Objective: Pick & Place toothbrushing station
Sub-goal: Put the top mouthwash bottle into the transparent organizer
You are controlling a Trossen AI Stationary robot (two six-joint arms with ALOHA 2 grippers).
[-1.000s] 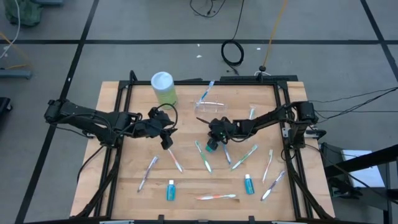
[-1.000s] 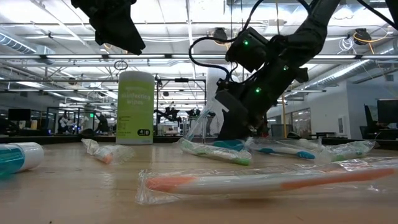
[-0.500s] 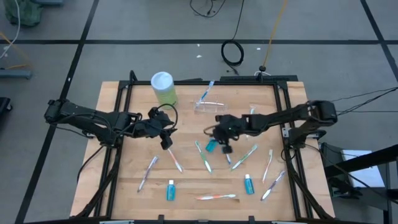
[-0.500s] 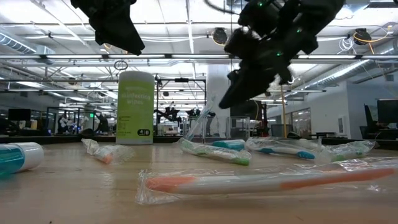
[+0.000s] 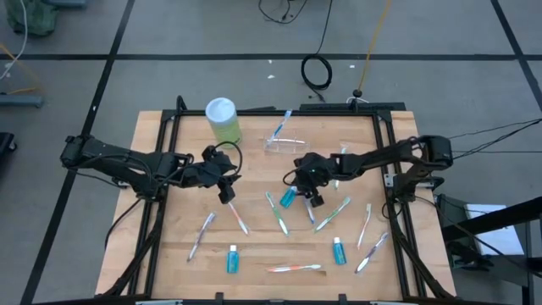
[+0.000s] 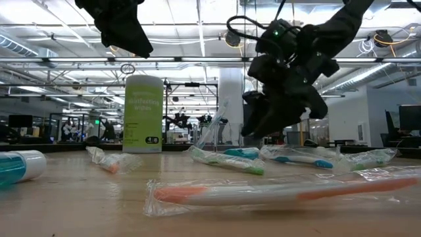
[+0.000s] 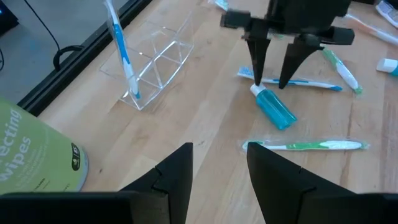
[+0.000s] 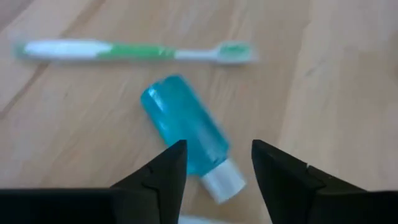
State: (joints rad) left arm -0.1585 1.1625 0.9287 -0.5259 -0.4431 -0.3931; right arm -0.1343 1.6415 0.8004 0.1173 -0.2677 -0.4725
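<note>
Reaching for the blue tube [image 8: 186, 134], right gripper [image 8: 214, 163] half open, empty, just above it; next, lower and close.

"…cting Wipes" on green canister [image 7: 37, 155]

This is a large open robotics lab or industrial workshop hall. The low view looks past the wooden table [image 6: 79, 210] into a wide room with exposed ceiling trusses [image 6: 197, 62], rows of strip lights, metal racks and monitors [image 6: 408, 122] along the far side. From above, the table stands on a grey floor marked with dark lines [image 5: 110, 72], with a coiled black cable [image 5: 317, 72] and loose wires lying behind it.
</note>
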